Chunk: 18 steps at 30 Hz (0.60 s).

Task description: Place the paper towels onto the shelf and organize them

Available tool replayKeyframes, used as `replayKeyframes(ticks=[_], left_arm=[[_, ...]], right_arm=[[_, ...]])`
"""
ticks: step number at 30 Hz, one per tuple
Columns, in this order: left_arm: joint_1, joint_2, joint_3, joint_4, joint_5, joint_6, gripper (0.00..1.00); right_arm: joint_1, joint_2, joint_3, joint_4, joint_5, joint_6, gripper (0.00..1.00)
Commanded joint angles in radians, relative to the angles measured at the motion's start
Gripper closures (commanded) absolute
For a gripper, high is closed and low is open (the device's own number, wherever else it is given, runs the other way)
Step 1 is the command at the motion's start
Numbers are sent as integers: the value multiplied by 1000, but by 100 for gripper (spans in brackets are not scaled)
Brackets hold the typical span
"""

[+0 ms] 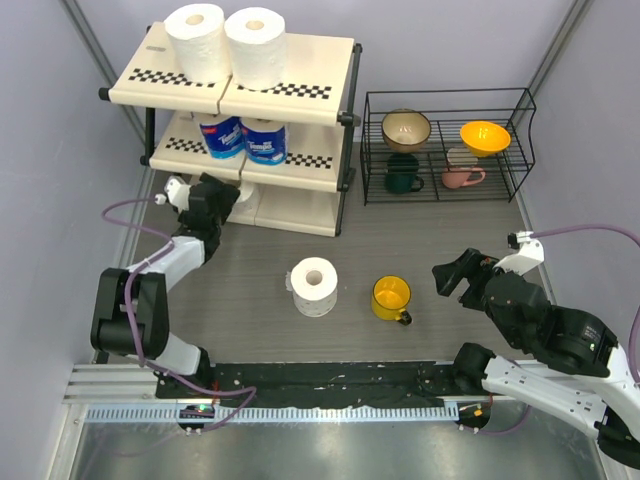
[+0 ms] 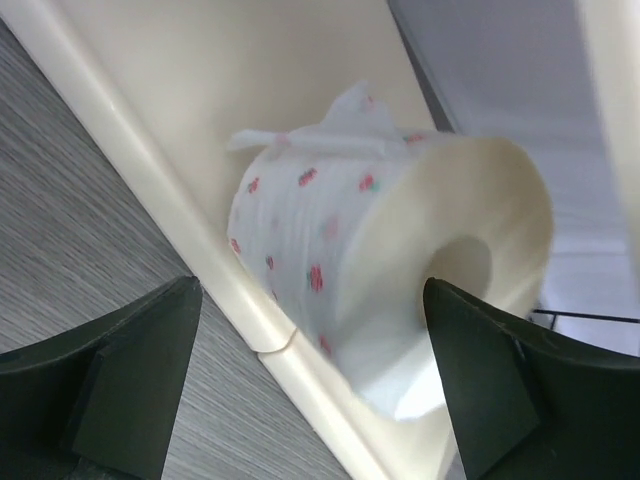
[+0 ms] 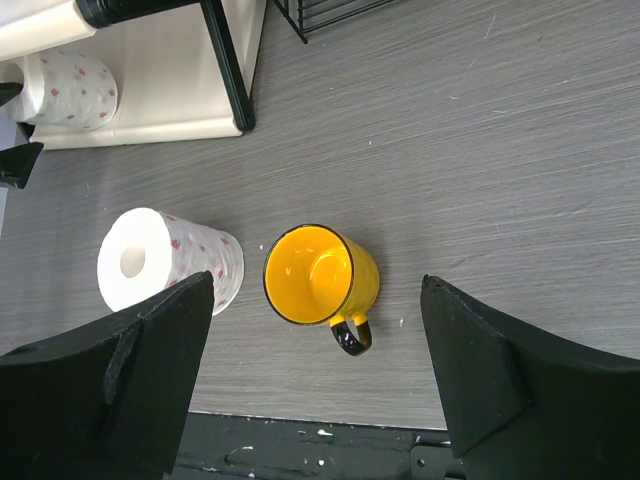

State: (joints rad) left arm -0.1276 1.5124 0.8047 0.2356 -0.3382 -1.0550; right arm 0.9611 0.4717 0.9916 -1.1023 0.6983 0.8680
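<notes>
My left fingers (image 2: 120,380) stand spread about the flowered roll (image 2: 340,250) standing on the shelf's bottom board (image 2: 200,90); my right fingers (image 3: 490,380), spread too, hang over a yellow mug (image 3: 320,275) just beside another roll (image 3: 170,262).

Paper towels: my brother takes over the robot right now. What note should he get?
Left end effector: open, facing the bottom-tier roll, which stands upright on the shelf.
Right end effector: open, empty, over the table near the yellow mug.
Done: two top-tier rolls, two blue-wrapped rolls on the middle tier, one on the bottom.
Left: shelve the table roll, standing beside the mug.
</notes>
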Motion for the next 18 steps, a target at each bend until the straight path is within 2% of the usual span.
replayKeyframes(ticks=[1,13,16,18], left_arm=[[2,-90,-22,79,5,-20,2],[3,-308,-116,27,28,-31,2],[2,-369,-95,-114,74,-20,0],[0,-385,-64,-272,126,6,0]], right_arm=[[4,8,27,7,21,19,10],[4,-7,30,5,13,26,10],[5,-13,32,7,14,26,10],[4,-12,35,7,13,26,10]])
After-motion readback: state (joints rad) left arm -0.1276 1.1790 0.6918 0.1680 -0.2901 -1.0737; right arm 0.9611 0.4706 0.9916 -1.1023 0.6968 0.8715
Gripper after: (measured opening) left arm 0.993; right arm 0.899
